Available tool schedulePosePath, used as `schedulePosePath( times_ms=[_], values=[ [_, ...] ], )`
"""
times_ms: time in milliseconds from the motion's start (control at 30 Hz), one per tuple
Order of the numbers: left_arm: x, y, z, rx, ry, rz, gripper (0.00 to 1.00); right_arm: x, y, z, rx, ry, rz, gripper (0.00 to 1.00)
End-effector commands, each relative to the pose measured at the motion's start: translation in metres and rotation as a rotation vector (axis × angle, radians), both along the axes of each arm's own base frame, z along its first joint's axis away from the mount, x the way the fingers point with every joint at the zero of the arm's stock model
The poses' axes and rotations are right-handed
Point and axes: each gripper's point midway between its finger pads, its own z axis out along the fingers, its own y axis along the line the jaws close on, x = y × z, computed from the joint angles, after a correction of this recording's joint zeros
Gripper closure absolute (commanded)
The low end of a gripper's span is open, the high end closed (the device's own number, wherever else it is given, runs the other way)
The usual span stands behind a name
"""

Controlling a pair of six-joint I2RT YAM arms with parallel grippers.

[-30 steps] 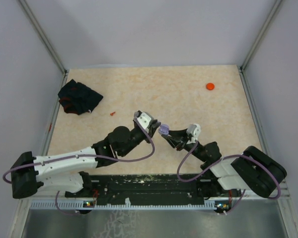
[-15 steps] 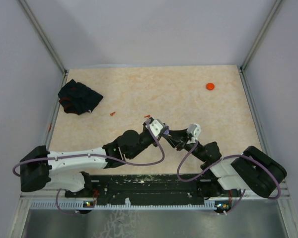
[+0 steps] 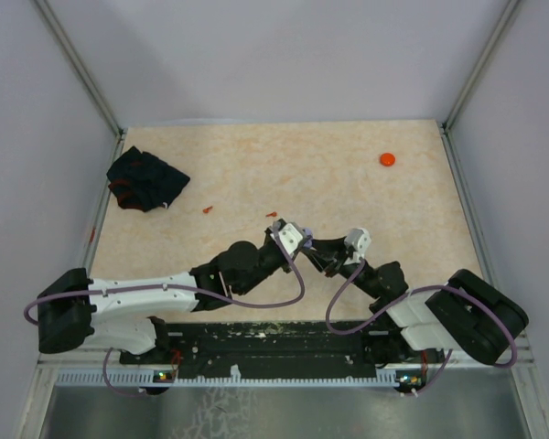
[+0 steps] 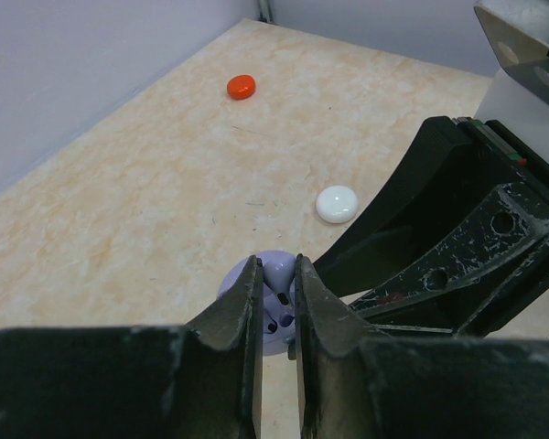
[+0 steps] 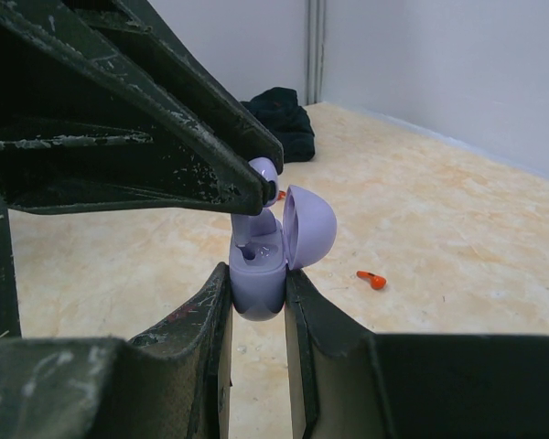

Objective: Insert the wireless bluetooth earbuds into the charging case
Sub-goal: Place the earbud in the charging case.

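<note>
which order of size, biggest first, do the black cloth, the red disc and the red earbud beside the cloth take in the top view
1. black cloth
2. red disc
3. red earbud, only a speck

All three lie about equally far from the camera, so nearness does not blur the order.

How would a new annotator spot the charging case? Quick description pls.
Go to the near-middle of the table, where the two arms' tips meet. The charging case sits pinched in the right claw. It is a pale purple pod with its hinged lid open, bigger than the earbud in the left claw, unlike the flat white disc on the table.
</note>
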Motion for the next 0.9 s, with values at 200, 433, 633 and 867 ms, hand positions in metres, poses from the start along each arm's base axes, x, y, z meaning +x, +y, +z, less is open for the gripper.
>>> schedulePosePath(
  times_ms=[200,433,633,867],
  values=[
    [-0.002,0.000,-0.003,0.025,-0.012,0.007,0.86,-0.007,-0.007,0.048,0.125,-0.148,-0.007,1.00],
    [0.000,0.000,-0.009,0.053,-0.015,0.016,0.86,-0.007,-0.006,0.049,0.126,-0.149,-0.003,1.00],
    [0.000,0.000,-0.014,0.084,-0.008,0.016,0.86,-0.008,-0.007,0.049,0.127,-0.150,-0.005,1.00],
    [-0.003,-0.002,-0.021,0.116,0.002,-0.002,0.84,-0.008,-0.007,0.049,0.127,-0.150,-0.004,1.00]
  ],
)
